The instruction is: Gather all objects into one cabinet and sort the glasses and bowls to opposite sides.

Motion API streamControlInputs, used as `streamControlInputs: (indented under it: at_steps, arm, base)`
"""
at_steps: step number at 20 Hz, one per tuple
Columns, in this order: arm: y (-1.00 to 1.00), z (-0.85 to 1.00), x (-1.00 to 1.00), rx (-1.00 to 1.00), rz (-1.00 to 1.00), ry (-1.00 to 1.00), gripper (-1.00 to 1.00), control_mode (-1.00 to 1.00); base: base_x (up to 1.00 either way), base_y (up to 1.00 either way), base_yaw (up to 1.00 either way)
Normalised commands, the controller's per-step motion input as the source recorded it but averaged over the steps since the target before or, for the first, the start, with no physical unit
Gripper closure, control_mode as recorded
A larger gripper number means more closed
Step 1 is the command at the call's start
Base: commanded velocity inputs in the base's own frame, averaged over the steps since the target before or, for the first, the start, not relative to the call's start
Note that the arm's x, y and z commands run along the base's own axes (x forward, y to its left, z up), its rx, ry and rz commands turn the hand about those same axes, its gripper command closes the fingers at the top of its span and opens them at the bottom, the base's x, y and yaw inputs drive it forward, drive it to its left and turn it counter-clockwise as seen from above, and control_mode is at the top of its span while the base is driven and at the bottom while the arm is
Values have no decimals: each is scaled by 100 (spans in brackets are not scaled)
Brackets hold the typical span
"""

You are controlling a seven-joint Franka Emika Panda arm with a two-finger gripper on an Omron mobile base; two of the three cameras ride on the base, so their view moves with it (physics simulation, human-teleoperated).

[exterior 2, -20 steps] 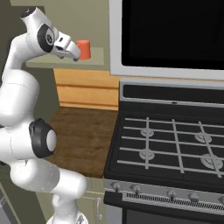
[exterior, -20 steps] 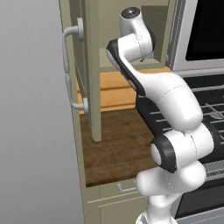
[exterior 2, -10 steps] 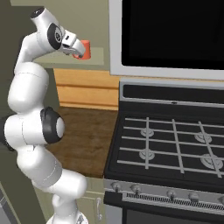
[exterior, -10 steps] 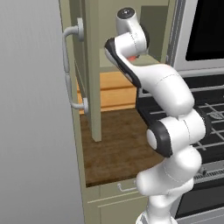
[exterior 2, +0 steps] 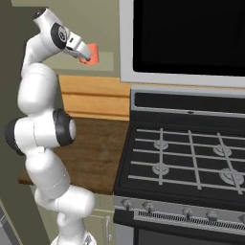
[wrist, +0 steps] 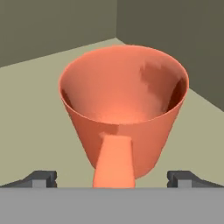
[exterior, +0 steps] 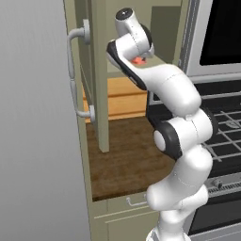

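Note:
An orange-red handled cup (wrist: 124,109) stands upright on the pale shelf of the olive-green cabinet (wrist: 30,100), its handle turned toward the hand. My gripper (wrist: 113,178) is open, and its fingertips (wrist: 43,177) sit wide on either side of the cup's handle without touching it. In the right base view the gripper (exterior 2: 82,52) reaches up into the cabinet (exterior 2: 103,28), right against the cup (exterior 2: 92,53). In the left base view a sliver of the cup (exterior: 138,60) shows behind the wrist, and the cabinet door (exterior: 99,75) stands open.
A pale curved handle (exterior: 75,70) sticks out from the open door. Under the cabinet lies a wooden counter (exterior 2: 98,153). A black stove (exterior 2: 186,162) sits to its right below a dark appliance front (exterior 2: 191,38). A grey wall (exterior: 33,141) closes off the left side.
The arm has straightened and pushed the hand deeper into the cabinet, up to the orange-red cup. The cup has not moved, and the jaws have stayed wide.

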Motion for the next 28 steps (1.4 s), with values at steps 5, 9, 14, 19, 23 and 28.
streamControlInputs:
  at_steps: [5, 9, 14, 19, 23, 28]
  arm:
    - [2, 0, 10, 0, -15, 0, -100, -100]
    - [0, 0, 0, 0, -16, 0, 100, -100]
    - [-3, -1, 0, 0, -12, 0, 100, -100]
    - [-18, -7, -18, 0, -2, -3, 100, -100]
    - [-5, -6, -56, 0, 0, -16, 100, -100]
    - [0, -12, -87, 0, 6, -25, 100, -100]
  base:
    - [0, 0, 0]
    - [0, 0, 0]
    - [0, 0, 0]
    - [0, 0, 0]
    - [0, 0, 0]
    - [0, 0, 0]
